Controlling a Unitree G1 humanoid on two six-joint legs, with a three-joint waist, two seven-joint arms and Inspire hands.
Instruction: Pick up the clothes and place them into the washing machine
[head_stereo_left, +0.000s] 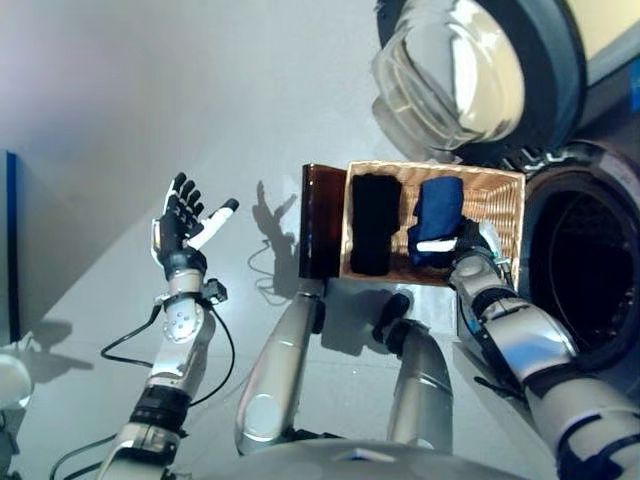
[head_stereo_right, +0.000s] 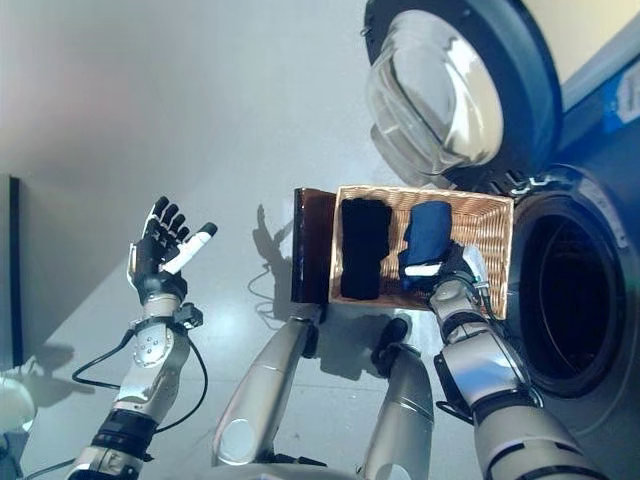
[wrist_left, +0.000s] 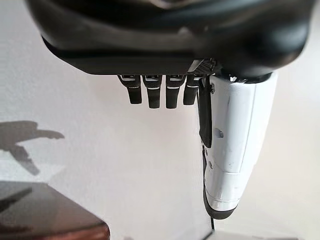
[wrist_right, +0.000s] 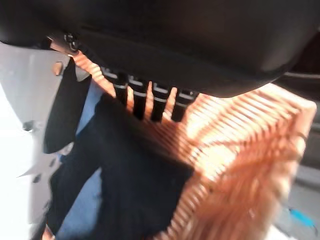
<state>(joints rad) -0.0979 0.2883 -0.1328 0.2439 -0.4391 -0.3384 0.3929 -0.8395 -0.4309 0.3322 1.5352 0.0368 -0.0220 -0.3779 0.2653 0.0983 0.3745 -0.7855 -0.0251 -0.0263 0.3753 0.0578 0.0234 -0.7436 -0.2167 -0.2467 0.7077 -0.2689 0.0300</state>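
Observation:
A wicker basket (head_stereo_left: 500, 200) on a dark brown stand holds a folded black garment (head_stereo_left: 375, 225) on its left and a folded dark blue garment (head_stereo_left: 440, 205) on its right. My right hand (head_stereo_left: 470, 245) reaches into the basket at the blue garment's near end, its white thumb lying on the cloth. In the right wrist view its fingers (wrist_right: 150, 102) stay straight above dark cloth (wrist_right: 135, 185), closed on nothing. The washing machine's drum opening (head_stereo_left: 590, 270) gapes just right of the basket. My left hand (head_stereo_left: 180, 225) is raised over the floor at the left, open and holding nothing.
The washer's round glass door (head_stereo_left: 470, 70) hangs open above the basket. The dark brown stand juts out at the basket's left side. A dark panel edge (head_stereo_left: 10, 240) runs along the far left. Grey floor spreads between it and the basket.

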